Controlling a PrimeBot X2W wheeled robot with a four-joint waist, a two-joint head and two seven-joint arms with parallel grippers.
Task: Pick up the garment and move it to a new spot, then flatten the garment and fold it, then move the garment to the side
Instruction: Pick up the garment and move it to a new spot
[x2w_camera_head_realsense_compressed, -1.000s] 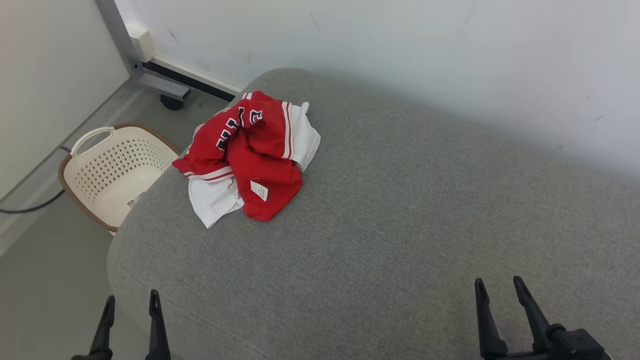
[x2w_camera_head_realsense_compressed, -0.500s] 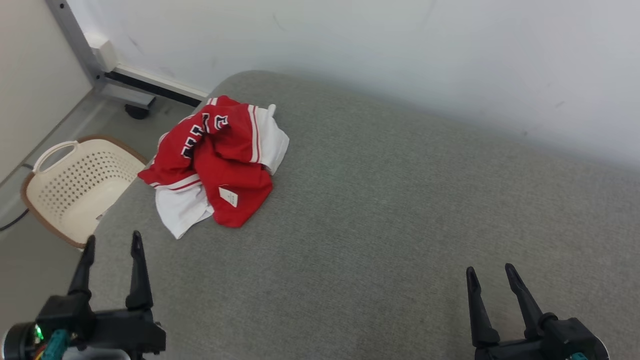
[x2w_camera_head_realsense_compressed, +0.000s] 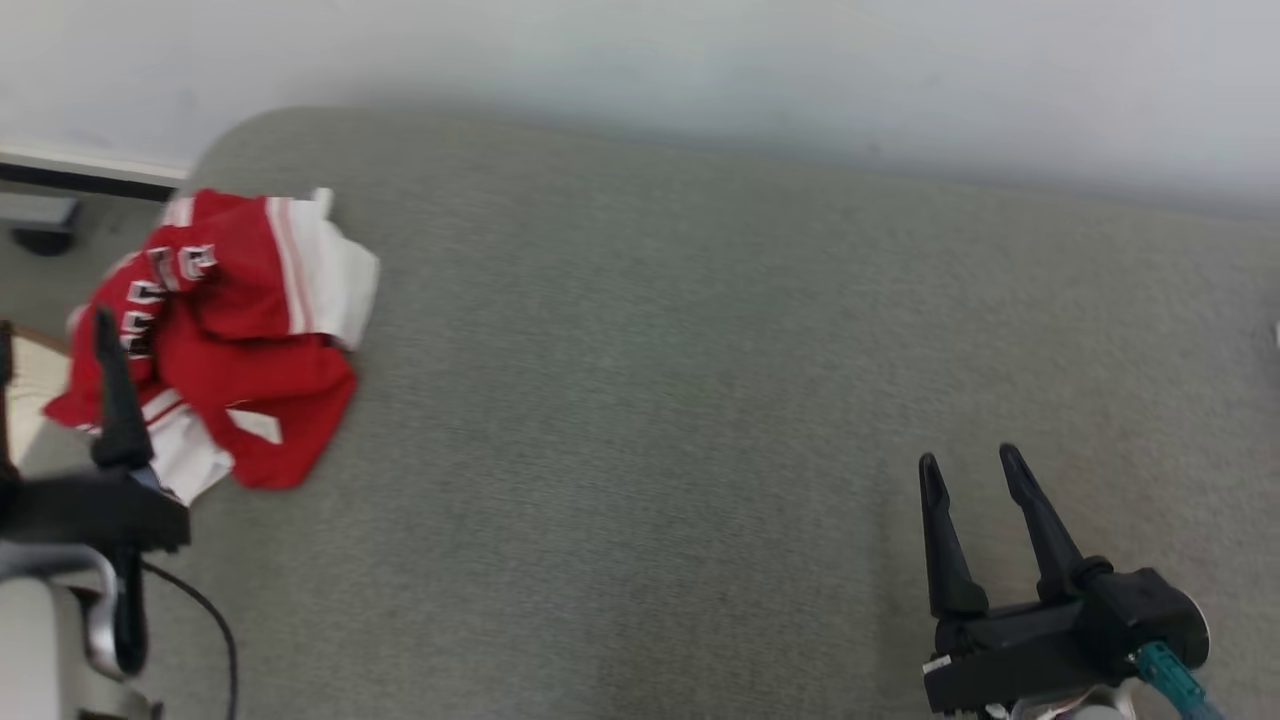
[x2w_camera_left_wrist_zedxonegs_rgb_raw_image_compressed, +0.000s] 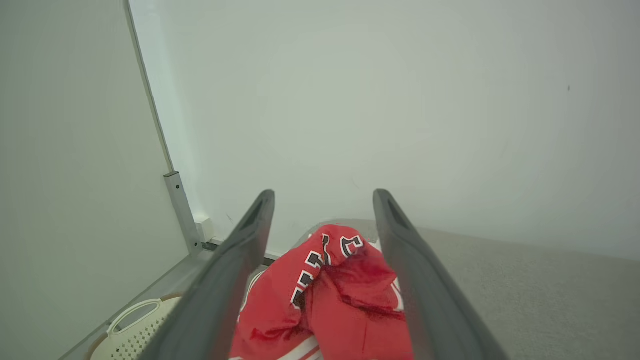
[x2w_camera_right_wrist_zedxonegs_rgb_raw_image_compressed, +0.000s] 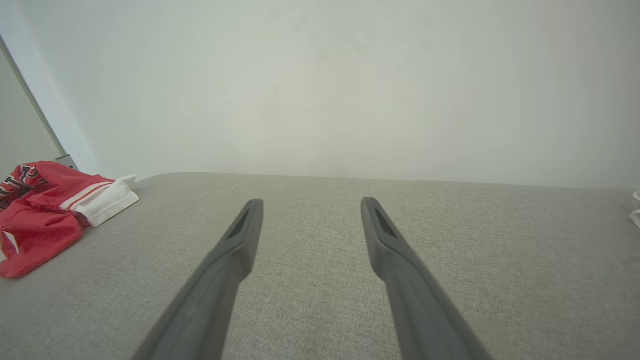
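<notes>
The garment (x2w_camera_head_realsense_compressed: 230, 330), a crumpled red jersey with white trim and dark lettering, lies at the left end of the grey cushioned surface (x2w_camera_head_realsense_compressed: 650, 400). My left gripper (x2w_camera_head_realsense_compressed: 50, 320) is at the far left of the head view, just in front of the garment, partly cut off by the edge. In the left wrist view the garment (x2w_camera_left_wrist_zedxonegs_rgb_raw_image_compressed: 345, 295) sits below and between the spread fingers of the left gripper (x2w_camera_left_wrist_zedxonegs_rgb_raw_image_compressed: 324, 192), which hold nothing. My right gripper (x2w_camera_head_realsense_compressed: 968, 456) hovers open over bare cushion at the lower right, far from the garment (x2w_camera_right_wrist_zedxonegs_rgb_raw_image_compressed: 40, 220); its fingers (x2w_camera_right_wrist_zedxonegs_rgb_raw_image_compressed: 240, 240) hold nothing.
A cream perforated basket (x2w_camera_left_wrist_zedxonegs_rgb_raw_image_compressed: 130, 330) stands on the floor beyond the cushion's left end, near a metal post (x2w_camera_left_wrist_zedxonegs_rgb_raw_image_compressed: 182, 215). A pale wall (x2w_camera_head_realsense_compressed: 700, 60) runs close behind the cushion. A black cable (x2w_camera_head_realsense_compressed: 200, 610) hangs by my left arm. Something small and white (x2w_camera_right_wrist_zedxonegs_rgb_raw_image_compressed: 635, 212) lies at the right edge.
The head camera has swung right, so the garment sits further left in the picture. My left gripper has risen and come forward to the garment. The right gripper has lifted slightly.
</notes>
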